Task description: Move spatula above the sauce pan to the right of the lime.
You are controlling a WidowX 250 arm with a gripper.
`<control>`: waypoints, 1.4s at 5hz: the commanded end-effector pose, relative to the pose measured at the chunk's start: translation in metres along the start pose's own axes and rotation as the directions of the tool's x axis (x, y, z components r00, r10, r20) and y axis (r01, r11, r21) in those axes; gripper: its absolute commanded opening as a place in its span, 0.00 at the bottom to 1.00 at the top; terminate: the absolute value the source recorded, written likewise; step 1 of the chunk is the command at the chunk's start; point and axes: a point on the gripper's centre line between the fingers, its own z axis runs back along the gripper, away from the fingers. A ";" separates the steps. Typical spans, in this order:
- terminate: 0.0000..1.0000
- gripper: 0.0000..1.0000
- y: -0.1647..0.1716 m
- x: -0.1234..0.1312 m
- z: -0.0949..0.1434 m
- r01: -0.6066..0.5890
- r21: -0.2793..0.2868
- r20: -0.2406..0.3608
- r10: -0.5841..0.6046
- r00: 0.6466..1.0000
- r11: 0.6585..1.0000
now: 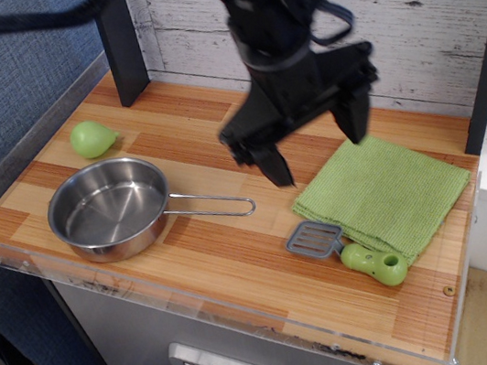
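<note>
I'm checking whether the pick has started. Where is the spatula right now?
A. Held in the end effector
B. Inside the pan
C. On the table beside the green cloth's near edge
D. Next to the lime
C: the spatula lies on the table against the near edge of the cloth, while the open end effector hangs above it, holding nothing.
</note>
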 end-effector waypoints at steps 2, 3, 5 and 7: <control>0.00 1.00 -0.013 -0.059 -0.043 -0.036 0.061 -0.005 0.037 0.999 0.997; 0.00 1.00 -0.004 -0.065 -0.053 -0.067 0.086 -0.017 0.068 0.998 0.994; 0.00 1.00 0.013 -0.068 -0.064 -0.092 0.147 -0.026 0.097 0.995 0.985; 0.00 0.00 0.017 -0.065 -0.066 -0.071 0.194 -0.005 0.074 0.997 0.978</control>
